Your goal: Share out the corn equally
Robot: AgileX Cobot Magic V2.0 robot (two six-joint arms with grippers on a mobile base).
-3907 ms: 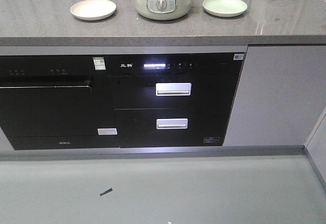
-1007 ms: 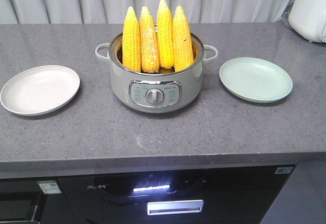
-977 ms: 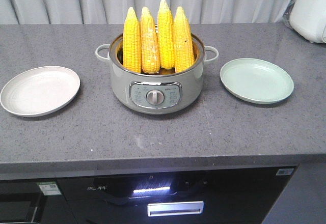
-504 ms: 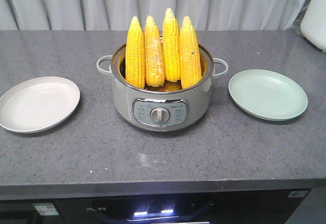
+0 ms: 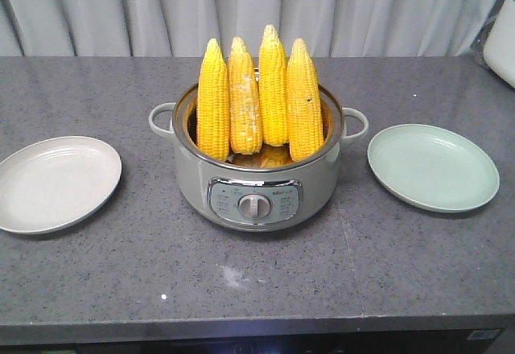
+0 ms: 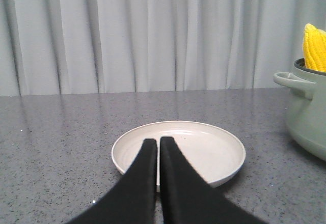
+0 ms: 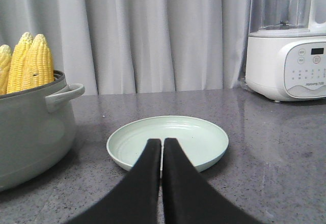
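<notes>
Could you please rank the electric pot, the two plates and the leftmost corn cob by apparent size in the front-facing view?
1. Electric pot, largest.
2. Green plate and cream plate look alike, so unranked; the cream one is cropped at the left edge.
3. Leftmost corn cob, smallest.

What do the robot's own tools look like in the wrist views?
The left tool and the right tool look alike: each is a pair of smooth matte black wedges, broad at the base, tapering to rounded tips. No cables, markings or arm links are visible.
</notes>
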